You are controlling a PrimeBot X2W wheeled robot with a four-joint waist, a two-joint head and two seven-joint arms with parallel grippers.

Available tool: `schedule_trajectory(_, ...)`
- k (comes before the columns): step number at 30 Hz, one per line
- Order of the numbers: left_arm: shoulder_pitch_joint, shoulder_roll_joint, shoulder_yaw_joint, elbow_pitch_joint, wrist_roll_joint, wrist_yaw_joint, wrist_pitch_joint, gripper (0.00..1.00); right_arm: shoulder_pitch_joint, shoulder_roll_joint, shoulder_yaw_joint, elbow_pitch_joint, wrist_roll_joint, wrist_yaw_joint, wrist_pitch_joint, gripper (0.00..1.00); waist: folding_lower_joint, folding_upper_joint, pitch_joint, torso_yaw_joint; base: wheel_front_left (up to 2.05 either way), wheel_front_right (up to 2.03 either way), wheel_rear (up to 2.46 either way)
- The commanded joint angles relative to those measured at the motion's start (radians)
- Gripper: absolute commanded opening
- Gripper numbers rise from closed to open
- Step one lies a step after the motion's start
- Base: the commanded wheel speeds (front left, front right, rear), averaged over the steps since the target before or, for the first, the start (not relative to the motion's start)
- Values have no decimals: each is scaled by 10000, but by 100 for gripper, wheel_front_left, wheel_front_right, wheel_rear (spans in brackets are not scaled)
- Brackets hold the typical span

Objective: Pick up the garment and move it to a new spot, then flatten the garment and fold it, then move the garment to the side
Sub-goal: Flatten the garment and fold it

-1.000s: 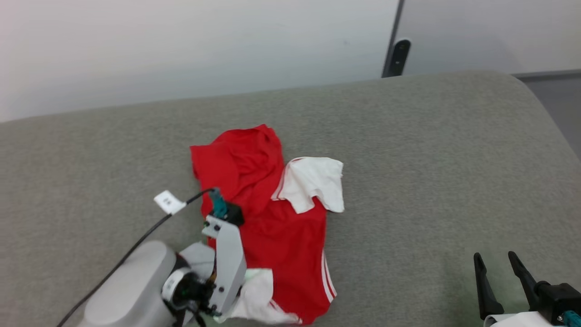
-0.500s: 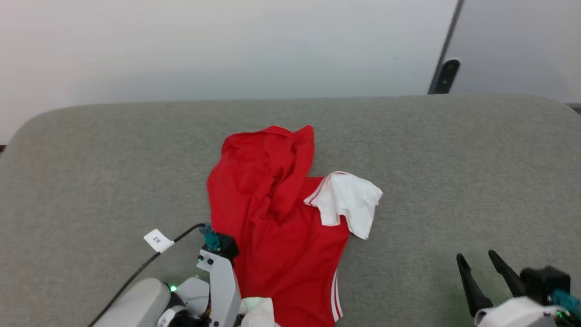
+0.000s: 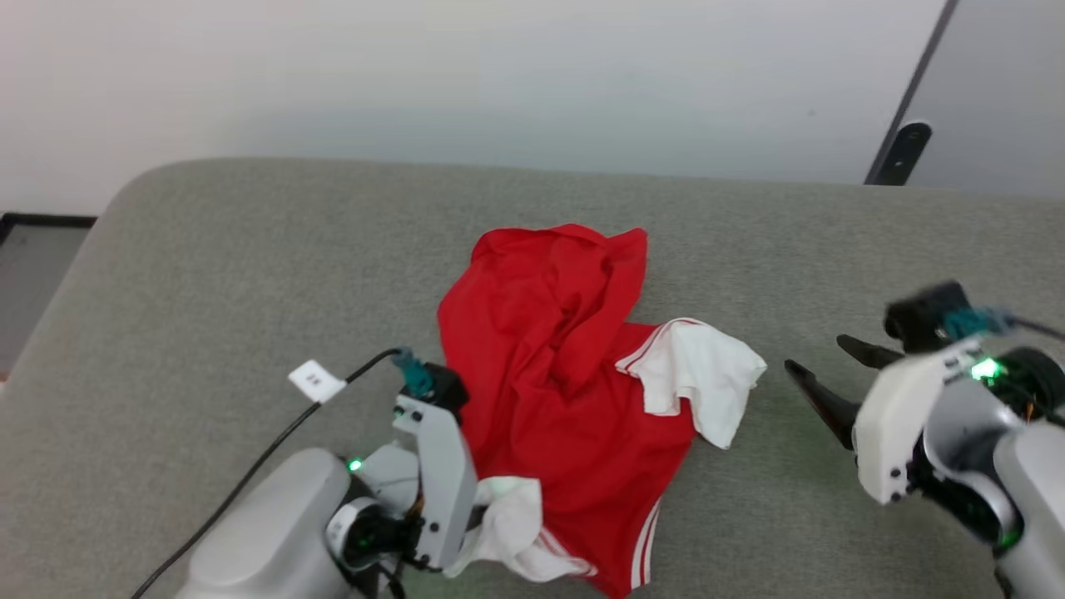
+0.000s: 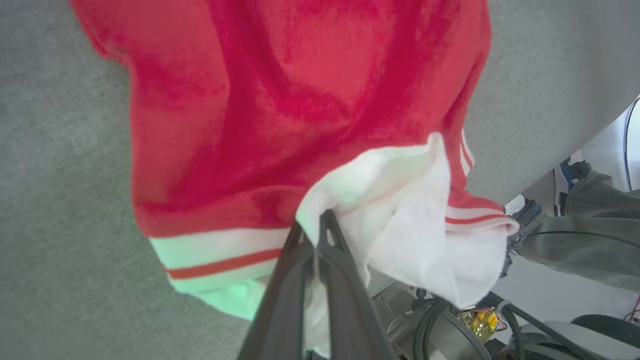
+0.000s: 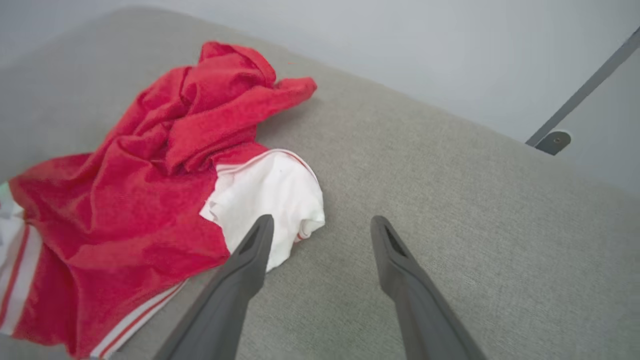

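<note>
1. Grips the garment [image 3: 566, 374] with the left gripper [image 4: 314, 231]: dark fingers pressed together on a fold of white sleeve cloth, just beside the red-and-white striped trim.
2. Drapes that white cloth over and past the fingertips in the left wrist view, with the red body spreading beyond.
3. Rests the bulk of the garment, crumpled, near the middle of the grey padded surface [image 3: 250, 274], red cloth bunched in deep folds toward the pale wall [image 3: 416, 75].
4. Spreads a second white sleeve [image 3: 703, 378] out on the right side of the heap, lying on the padding.
5. Holds the right gripper [image 3: 813, 351] with fingers spread wide and nothing between them, tips pointing at that second sleeve; stands near it with a strip of bare padding between in the head view.
6. Trails a black cable [image 3: 274, 433] with a white tag [image 3: 314, 381] from the left wrist across the padding.
</note>
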Motion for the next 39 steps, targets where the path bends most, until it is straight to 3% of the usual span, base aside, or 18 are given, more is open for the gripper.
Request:
schedule_trajectory(1,-229,-92,-149,41,-86,-41,-110,0,-485,-149,490,174,283,-11,517,100,0,0,172,230,0,0,0)
schedule_trajectory(11,-1283,-431,-1113,522,-681,-36,-684,0,-3332,-370,2651,2441,2053,-11,3915,100,0,0,682,793,0,0,0)
schedule_trajectory(22,-1976,-532,-2087,954,-1439,-37,-1428,0,-4435,595,3736,4459,2802,-10,4721,100,0,0,974,1127,0,0,0)
schedule_trajectory(23,-2045,-538,-2173,986,-1509,-38,-1489,0,-4488,630,3850,4535,2809,-10,4700,75,0,0,992,1149,0,0,0)
schedule_trajectory(24,-2092,-543,-2235,1020,-1575,-38,-1560,0,-4526,678,3910,4612,2876,-10,4604,35,0,0,1006,1166,0,0,0)
schedule_trajectory(25,-2139,-539,-2309,1055,-1647,-38,-1628,0,-4563,714,3967,4709,2920,-10,4532,0,0,0,1018,1179,0,0,0)
schedule_trajectory(31,-2311,-413,-2637,1262,-1985,-38,-1862,0,-4761,695,4162,5154,3093,-10,4109,0,0,0,997,1165,0,0,0)
schedule_trajectory(39,-2584,78,-2992,1509,-2415,-37,-2062,0,-5051,525,3691,5509,3974,-10,3585,0,0,0,798,927,0,0,0)
